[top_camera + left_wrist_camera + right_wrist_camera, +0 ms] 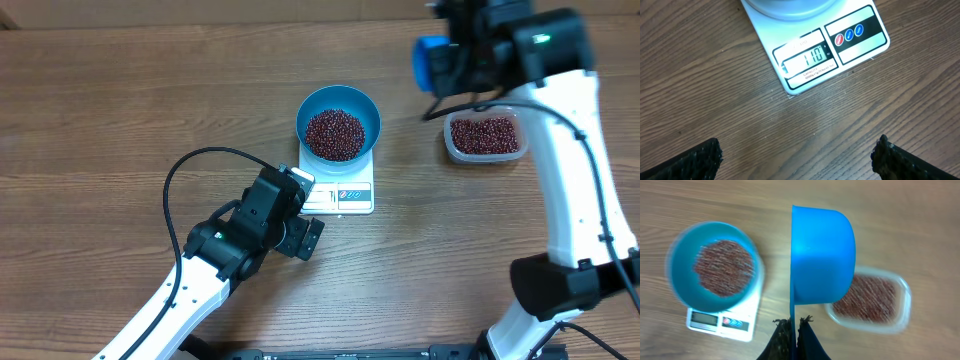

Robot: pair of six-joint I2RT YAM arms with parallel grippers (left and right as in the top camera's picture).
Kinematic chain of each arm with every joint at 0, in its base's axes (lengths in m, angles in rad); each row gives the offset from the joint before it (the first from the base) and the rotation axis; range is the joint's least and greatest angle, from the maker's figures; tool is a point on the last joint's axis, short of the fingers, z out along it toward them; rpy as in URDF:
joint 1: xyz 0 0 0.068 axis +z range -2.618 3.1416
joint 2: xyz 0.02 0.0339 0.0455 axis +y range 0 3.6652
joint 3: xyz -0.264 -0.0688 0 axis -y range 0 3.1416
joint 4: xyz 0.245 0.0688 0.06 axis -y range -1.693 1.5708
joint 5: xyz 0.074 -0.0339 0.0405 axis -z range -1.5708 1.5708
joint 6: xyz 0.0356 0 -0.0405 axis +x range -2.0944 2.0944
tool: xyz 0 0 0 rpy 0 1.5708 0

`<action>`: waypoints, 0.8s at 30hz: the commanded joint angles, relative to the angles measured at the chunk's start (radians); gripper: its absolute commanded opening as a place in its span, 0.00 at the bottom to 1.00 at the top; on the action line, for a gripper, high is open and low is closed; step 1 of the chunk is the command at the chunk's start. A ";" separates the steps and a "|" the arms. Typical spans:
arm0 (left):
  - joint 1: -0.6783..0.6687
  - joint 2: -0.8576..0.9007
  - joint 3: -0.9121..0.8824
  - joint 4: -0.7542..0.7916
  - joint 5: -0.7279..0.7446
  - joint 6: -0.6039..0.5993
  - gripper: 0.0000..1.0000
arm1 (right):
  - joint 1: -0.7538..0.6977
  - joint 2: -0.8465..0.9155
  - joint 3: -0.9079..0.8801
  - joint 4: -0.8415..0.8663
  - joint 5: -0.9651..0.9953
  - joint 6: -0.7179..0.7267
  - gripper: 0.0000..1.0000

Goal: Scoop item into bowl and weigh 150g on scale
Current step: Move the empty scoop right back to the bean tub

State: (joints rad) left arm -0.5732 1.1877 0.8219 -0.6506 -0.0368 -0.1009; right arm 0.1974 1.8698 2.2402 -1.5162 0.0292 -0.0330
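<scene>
Left gripper (797, 155): jaws wide apart, holding nothing, hovering over bare table (100, 100) just in front of the scale (350, 195). My wrist camera looks straight at the display (809, 59), which reads 110, short of target. I judge it best to park here as the reader and stay off the scale plate.

Centre: blue bowl (372, 118) sits on the scale, with the beans (334, 133) heaped in its bottom, well below the rim. Plenty of wall left to catch a pour.

Right gripper (795, 332): clamped shut on the handle of the blue scoop (822, 255), lifted above the table between bowl and tub (448, 145). The scoop shows me its outer wall, so I cannot tell whether it carries beans.

Step in hand, as I judge it: topping up. Take small loads from the tub, bring the lip over the bowl's centre and trickle slowly, watching the display; overshooting is the risk.

Room: open wood left and front. The bowl rim and the tub edge are the things to clear.
</scene>
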 commanded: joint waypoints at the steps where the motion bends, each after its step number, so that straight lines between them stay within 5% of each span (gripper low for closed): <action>1: 0.006 0.002 0.023 0.000 0.008 0.012 1.00 | -0.102 -0.018 0.010 -0.027 -0.031 0.000 0.04; 10: 0.006 0.002 0.023 0.000 0.008 0.011 0.99 | -0.267 -0.005 -0.121 -0.037 0.005 0.001 0.04; 24: 0.006 0.002 0.023 0.000 0.008 0.011 1.00 | -0.273 -0.005 -0.465 0.189 0.105 0.004 0.04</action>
State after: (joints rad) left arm -0.5732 1.1877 0.8223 -0.6510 -0.0368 -0.1005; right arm -0.0761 1.8744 1.8046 -1.3548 0.1005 -0.0322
